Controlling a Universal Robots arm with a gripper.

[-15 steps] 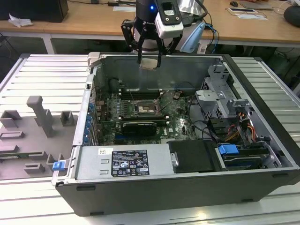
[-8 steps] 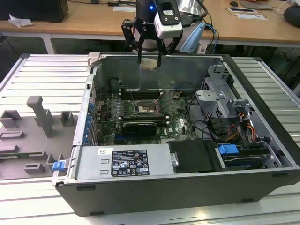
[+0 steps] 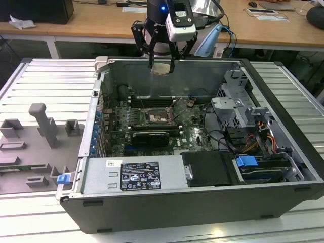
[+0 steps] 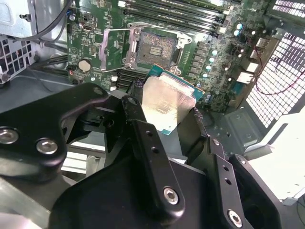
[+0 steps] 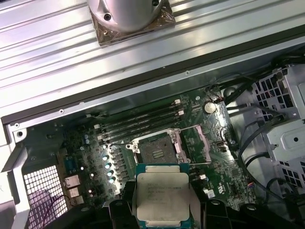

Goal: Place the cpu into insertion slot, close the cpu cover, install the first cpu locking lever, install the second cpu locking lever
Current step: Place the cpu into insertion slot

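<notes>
My gripper hangs above the back wall of the open computer case, shut on the cpu. In both wrist views the cpu is a pale silver square on a green base, pinched by its two opposite edges between the black fingers. Below it on the green board lies the insertion slot, uncovered, with its dark centre showing. The cpu cover stands flipped open beside the slot.
Long black memory slots run just behind the slot. A silver power supply, a drive cage and loose cables fill the case's front and right. A grey fixture tray lies at the exterior view's left.
</notes>
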